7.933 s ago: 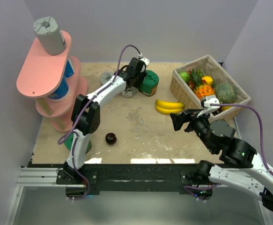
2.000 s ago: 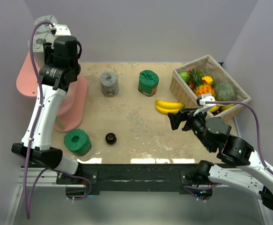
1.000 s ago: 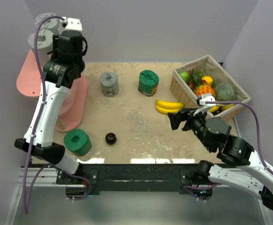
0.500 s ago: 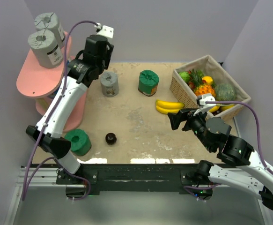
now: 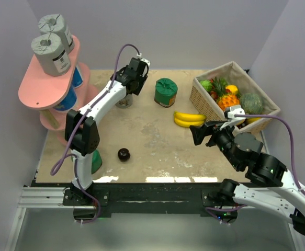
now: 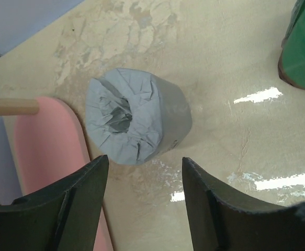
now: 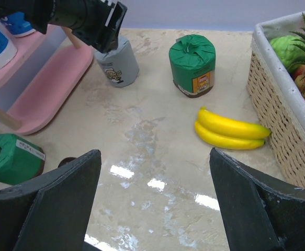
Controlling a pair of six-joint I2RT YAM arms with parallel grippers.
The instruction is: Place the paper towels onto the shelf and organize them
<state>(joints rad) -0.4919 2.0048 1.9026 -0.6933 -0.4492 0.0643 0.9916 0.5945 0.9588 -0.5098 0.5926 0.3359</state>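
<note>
The pink three-tier shelf (image 5: pixel 32 86) stands at the far left. Two grey paper towel rolls (image 5: pixel 50 52) stand on its top board, and white-and-blue rolls (image 5: pixel 68 99) sit on the tier below. A third grey roll (image 6: pixel 134 123) stands upright on the table beside the shelf's lower board (image 6: pixel 47 151). My left gripper (image 5: pixel 134 77) hovers open just above this roll, the roll lying ahead of its fingers (image 6: pixel 84 204). One green roll (image 5: pixel 166 92) stands mid-table; another (image 7: pixel 11 157) sits near left. My right gripper (image 7: pixel 155 154) is open and empty above the table.
A wicker fruit basket (image 5: pixel 204 99) stands at the right with bananas (image 5: pixel 189 119) beside it. A small dark ball (image 5: pixel 124 154) lies near the front left. The left arm partly hides the near green roll in the top view.
My left gripper has left a second grey roll on the shelf's top board and swung right and down to hover over the grey roll on the table. The right arm is still.
</note>
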